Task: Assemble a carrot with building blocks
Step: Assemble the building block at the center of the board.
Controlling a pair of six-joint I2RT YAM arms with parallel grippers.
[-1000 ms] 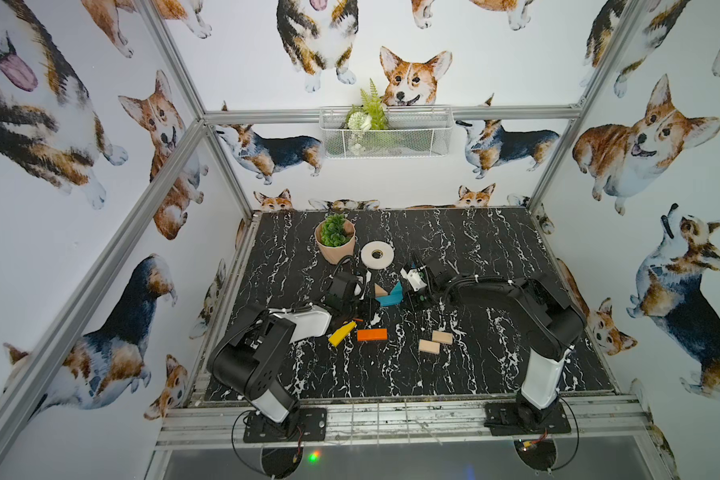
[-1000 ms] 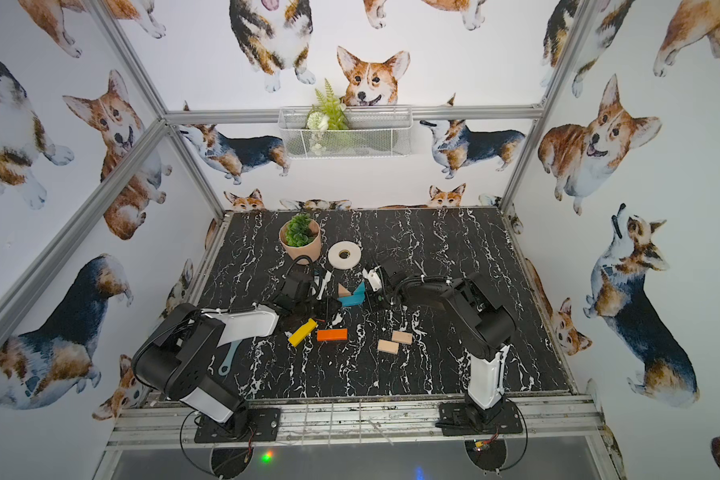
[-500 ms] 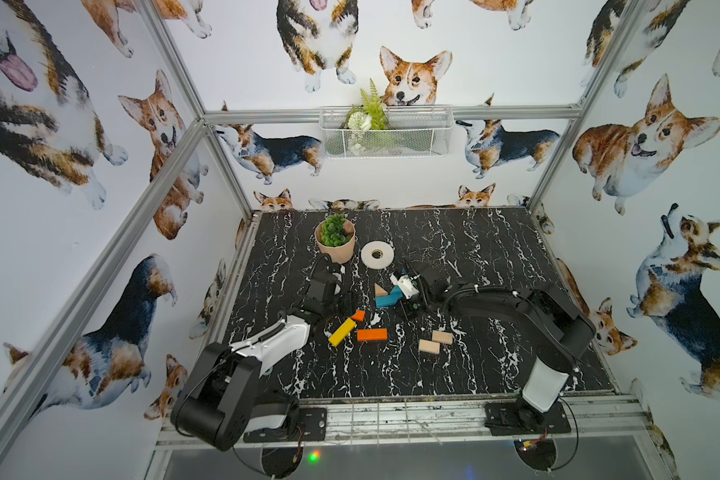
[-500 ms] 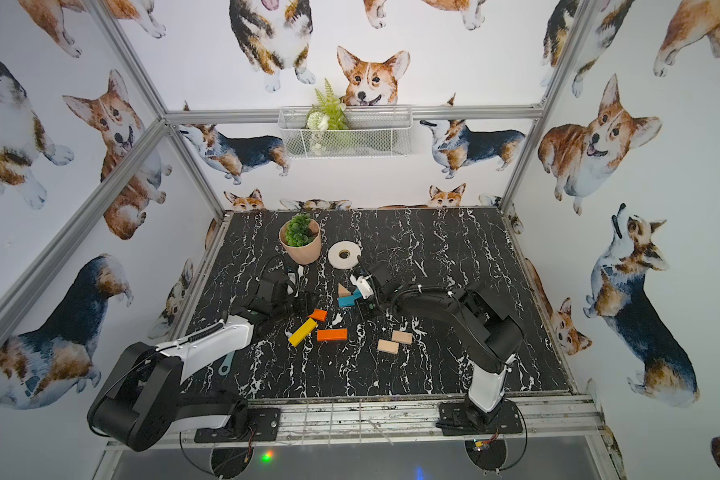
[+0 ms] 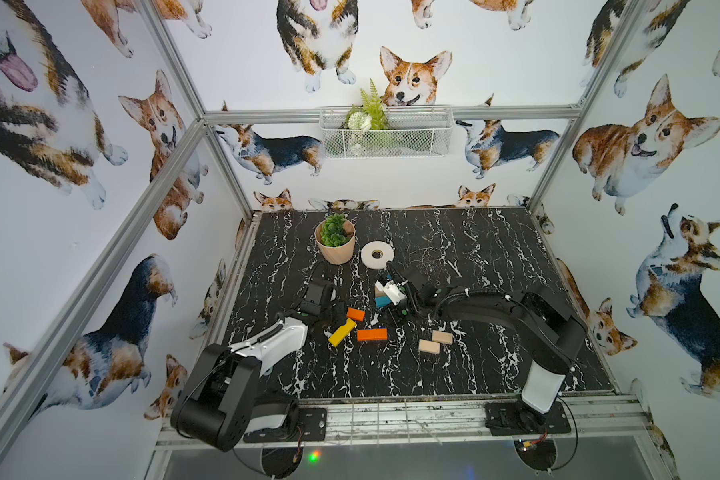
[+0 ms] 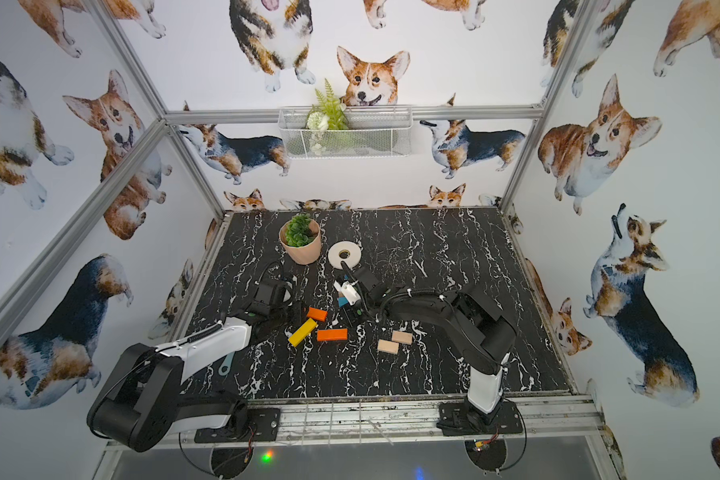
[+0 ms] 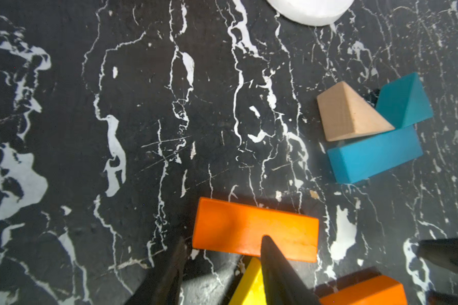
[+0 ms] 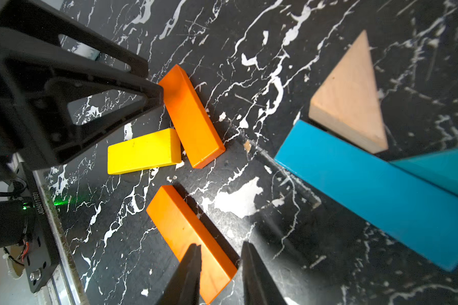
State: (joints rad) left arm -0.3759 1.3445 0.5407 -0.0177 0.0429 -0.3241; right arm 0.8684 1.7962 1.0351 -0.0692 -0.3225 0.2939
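Three building blocks lie together as the carrot's top: a wood triangle, a teal triangle and a teal bar, also seen in a top view. An orange block touches a yellow block, with a second orange block beside them. Two plain-wood rectangles sit to the right. My left gripper is open, one fingertip at the first orange block. My right gripper is open above the end of the second orange block.
A potted green plant and a white tape roll stand behind the blocks. A teal tool lies under my left arm. A wire basket hangs on the back wall. Metal frame rails edge the black marble table.
My left gripper let go of an orange block beside the yellow one and its arm drew back. My right gripper slid left past the teal blocks and its jaws parted.
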